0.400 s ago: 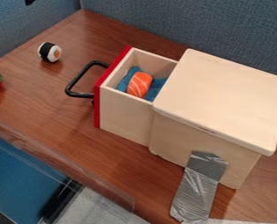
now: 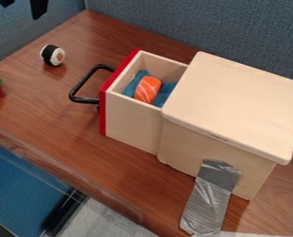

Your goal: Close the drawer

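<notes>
At top left, black claw (image 2: 22, 7), fingers apart. On wood-grained counter (image 2: 56, 118), pale wooden drawer (image 2: 133, 122), jutting open from smooth, round-cornered box (image 2: 235, 102), with red front (image 2: 102, 111), looped black handle (image 2: 83, 100); crinkled silver tape (image 2: 207, 203) alongside.

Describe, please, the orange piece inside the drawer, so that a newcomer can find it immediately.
Find the pale wooden box; its red-fronted drawer stands open. Inside, with blue material around it, lies the orange piece. White stripes distinguish it from the black-and-white roll outside.
</notes>
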